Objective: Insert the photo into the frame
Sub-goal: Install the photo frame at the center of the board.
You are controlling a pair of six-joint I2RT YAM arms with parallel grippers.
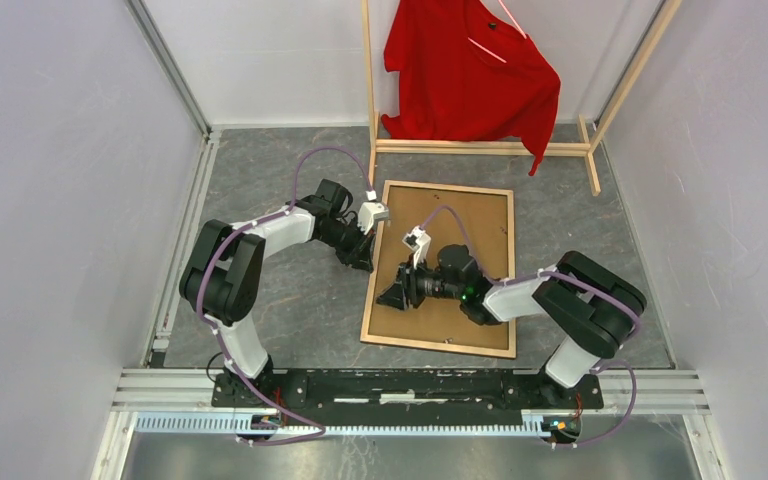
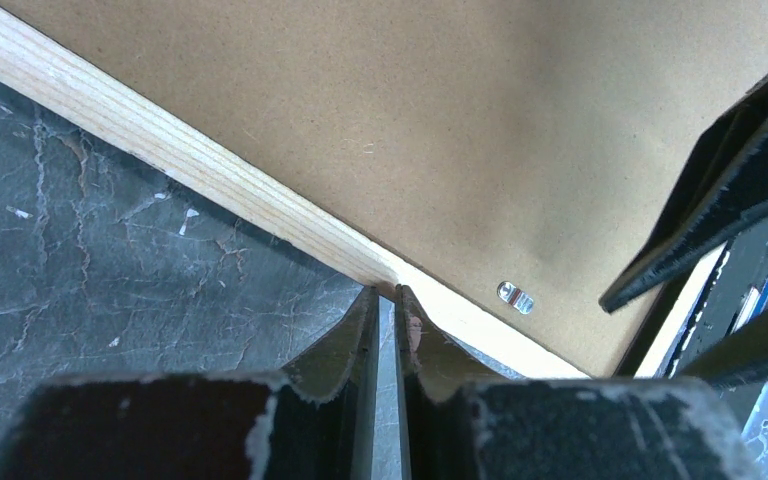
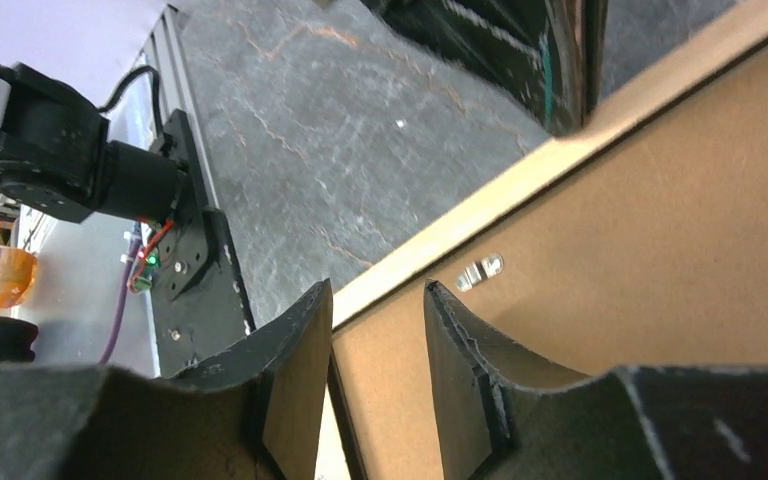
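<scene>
The frame (image 1: 450,187) lies back-up just ahead of both tools, the photo hidden, likely under the backing board (image 1: 435,322), so the near-shut, empty left gripper (image 2: 387,292) should steady its wood rail (image 2: 210,180) while the half-open, empty right gripper (image 3: 378,287) gently works the metal clip (image 3: 480,270).

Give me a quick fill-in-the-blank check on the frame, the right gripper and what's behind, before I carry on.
1. The frame lies with its light wood ____ facing up.
2. A ____ backing board fills it.
3. The right gripper has its jaws ____, at the frame's rail.
4. The shirt on the rack is ____.
Missing words: back; brown; open; red.
</scene>
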